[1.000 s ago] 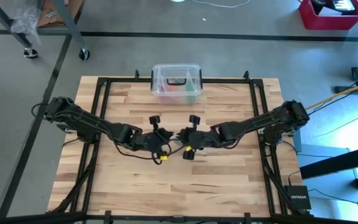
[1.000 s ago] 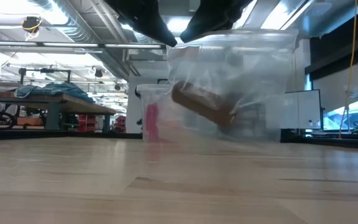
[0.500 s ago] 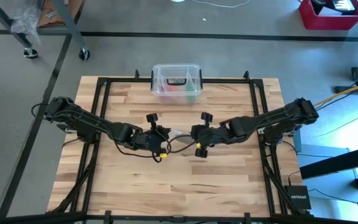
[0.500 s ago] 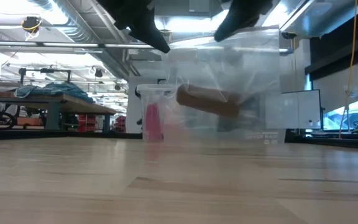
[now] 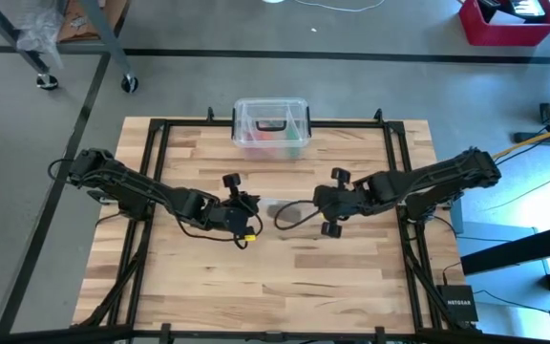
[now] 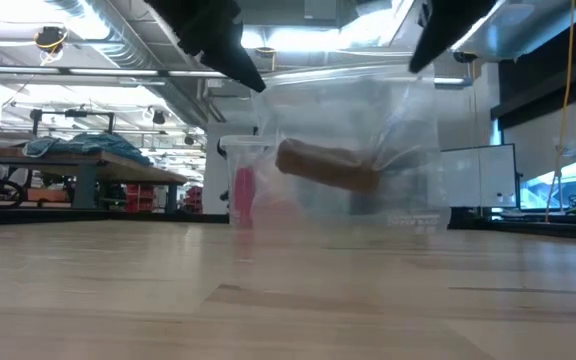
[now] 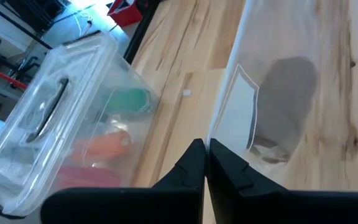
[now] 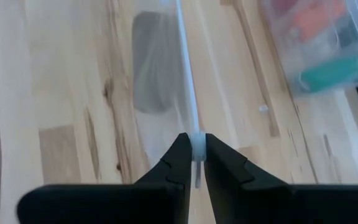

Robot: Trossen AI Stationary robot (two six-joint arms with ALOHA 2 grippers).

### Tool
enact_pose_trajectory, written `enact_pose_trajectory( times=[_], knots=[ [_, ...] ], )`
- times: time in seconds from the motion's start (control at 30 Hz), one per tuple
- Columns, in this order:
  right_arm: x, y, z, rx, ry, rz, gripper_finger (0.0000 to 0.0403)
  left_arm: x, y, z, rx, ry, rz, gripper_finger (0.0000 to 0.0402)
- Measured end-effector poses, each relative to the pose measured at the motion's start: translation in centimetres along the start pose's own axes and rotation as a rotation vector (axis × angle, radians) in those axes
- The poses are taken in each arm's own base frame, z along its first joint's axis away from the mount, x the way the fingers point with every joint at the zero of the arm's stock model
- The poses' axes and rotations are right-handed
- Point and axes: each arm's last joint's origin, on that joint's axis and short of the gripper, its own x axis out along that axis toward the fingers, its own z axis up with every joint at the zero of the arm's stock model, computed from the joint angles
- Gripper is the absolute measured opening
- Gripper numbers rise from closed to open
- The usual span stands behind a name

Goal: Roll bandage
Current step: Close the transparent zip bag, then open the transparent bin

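Right gripper [image 5: 315,199] has drawn away to the right since the earlier frame, while left gripper [image 5: 252,206] and right each pinch one top corner of the clear plastic bag [image 6: 353,150], the rolled bandage [image 6: 326,165] inside, above the table [image 5: 285,277].

Clear glossy plastic bag [image 6: 368,140] — matt wood table [image 5: 351,268].

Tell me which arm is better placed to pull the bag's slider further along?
The right arm, probably. Its end effector is shut on the white slider at the clear plastic bag's top edge. The left end effector only pinches the opposite end, anchoring the bag with the bandage roll inside.
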Motion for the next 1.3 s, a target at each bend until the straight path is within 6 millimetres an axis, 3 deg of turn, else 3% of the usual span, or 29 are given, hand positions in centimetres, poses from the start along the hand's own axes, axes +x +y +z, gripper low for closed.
enact_pose_trajectory(
  times=[0.37,0.57,0.67,0.9,1.1,1.3],
  knots=[
    [-0.3,-0.1,-0.3,0.016,0.032,0.046,0.004,-0.1,-0.1,0.1,0.008,-0.009,-0.005,0.0],
    [-0.2,0.1,-0.1,0.026,0.019,0.096,0.0043,-0.4,-0.3,0.6,-0.048,-0.044,-0.019,0.002],
    [-0.2,0.1,0.0,0.028,0.012,0.093,0.0066,-1.0,-0.5,1.3,-0.097,-0.067,-0.051,0.0048],
    [-0.2,-0.1,0.2,-0.004,-0.013,0.066,0.017,-2.9,-0.4,2.9,-0.135,-0.123,-0.096,0.0144],
    [0.9,-3.4,1.0,0.051,0.001,-0.027,0.0214,-3.5,2.9,3.2,-0.212,-0.126,-0.055,0.019],
    [3.4,-9.8,1.0,0.16,0.001,-0.158,0.0209,-1.5,7.7,2.5,-0.273,-0.035,0.079,0.0196]
  ],
)
